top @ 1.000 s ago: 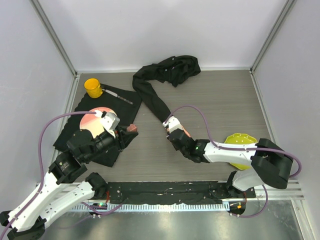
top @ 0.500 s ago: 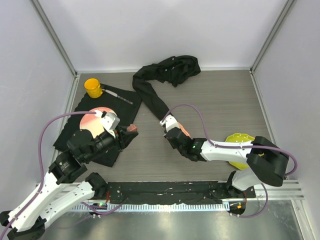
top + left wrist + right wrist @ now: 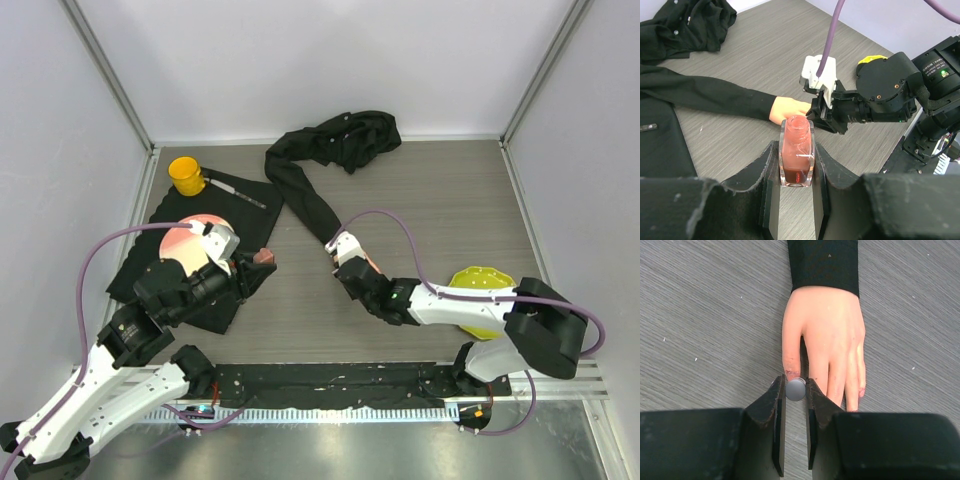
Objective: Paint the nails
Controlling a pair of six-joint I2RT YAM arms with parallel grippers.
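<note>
The mannequin hand (image 3: pixel 825 335) is lying flat, back up, near the middle of the table (image 3: pixel 450 200). Its long axis is running from the black sleeve (image 3: pixel 824 265) at the far left down toward the near right, so the fingers are pointing at the right arm. The nails (image 3: pixel 790 374) are showing as small reddish tips at the finger ends. The thumb's nail is sitting just beside the right gripper (image 3: pixel 795 385). That gripper is clenching a small round grey cap (image 3: pixel 795 389), seen end-on in the gap between thumb and forefinger; whatever is under the cap is hidden. The left gripper (image 3: pixel 796 156) is grasping an open bottle (image 3: pixel 796 145) of reddish polish, holding it upright, well apart from the hand and on its thumb side. Bare table is stretching wide on the far right. On the left, a black mat (image 3: pixel 215 205) is carrying a yellow cup (image 3: pixel 185 174) and a pink plate (image 3: pixel 183 238). A heap of black cloth (image 3: pixel 345 135) is crowding the back edge, and a yellow dish (image 3: pixel 480 282) is lying under the right arm. Half a second ago the right wrist was sitting slightly farther left and back. It is now back where it was a second ago, while the left arm is staying put.
</note>
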